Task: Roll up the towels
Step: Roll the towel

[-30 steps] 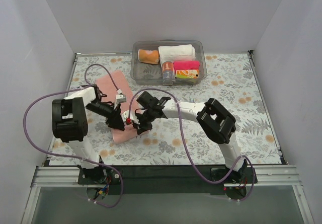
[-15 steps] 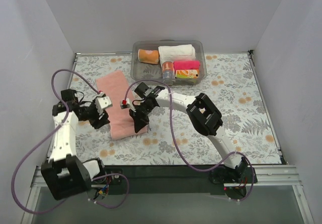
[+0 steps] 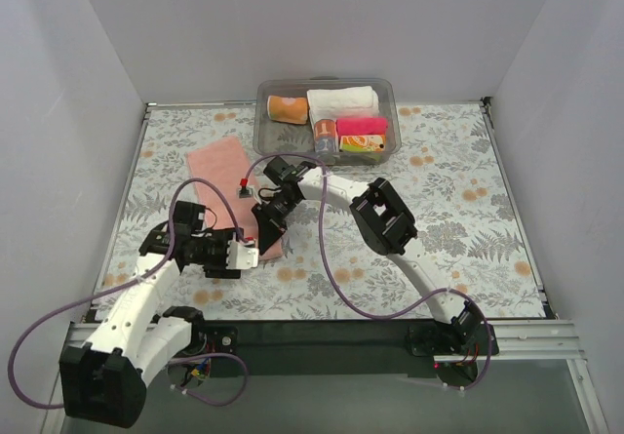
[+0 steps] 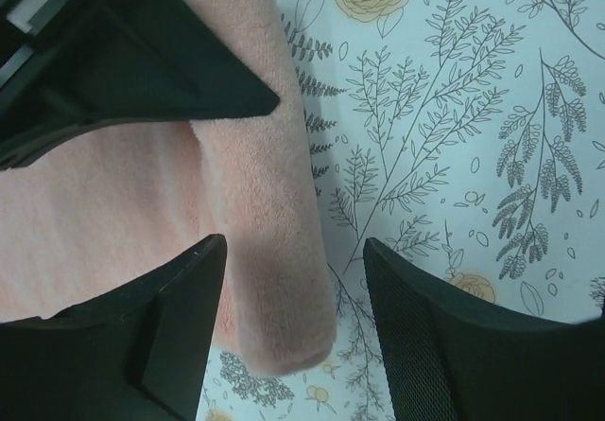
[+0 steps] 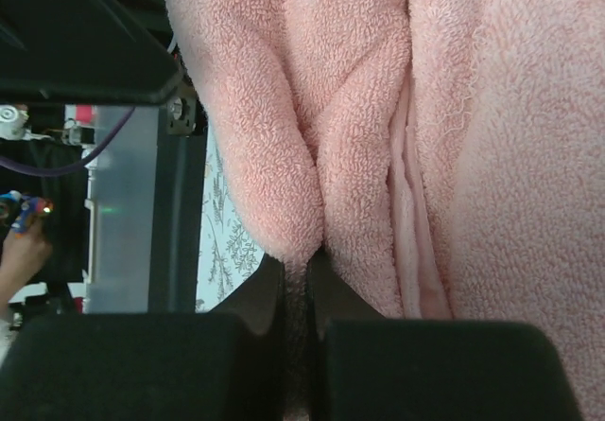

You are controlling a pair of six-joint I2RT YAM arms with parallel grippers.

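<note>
Toward the bench's left edge the salmon towel point(image 3: 216, 166) is barely rolled (only its near end is turned over), with the right gripper point(image 5: 301, 271) pinching that fold and the left gripper point(image 4: 293, 247) spread wide above it.

I'd call this a robotics lab test cell rather than a home. Plain white panels point(image 3: 97, 63) box in the table. The left arm point(image 3: 146, 302) and right arm point(image 3: 390, 224) are bolted to an aluminium rail point(image 3: 536, 338) in front of the right gripper point(image 3: 265, 227). Purple cables point(image 3: 326, 249) trail loose from them, a floral-print sheet point(image 3: 458, 190) lies beneath, and a clear plastic bin point(image 3: 261, 134) sits beyond.
</note>
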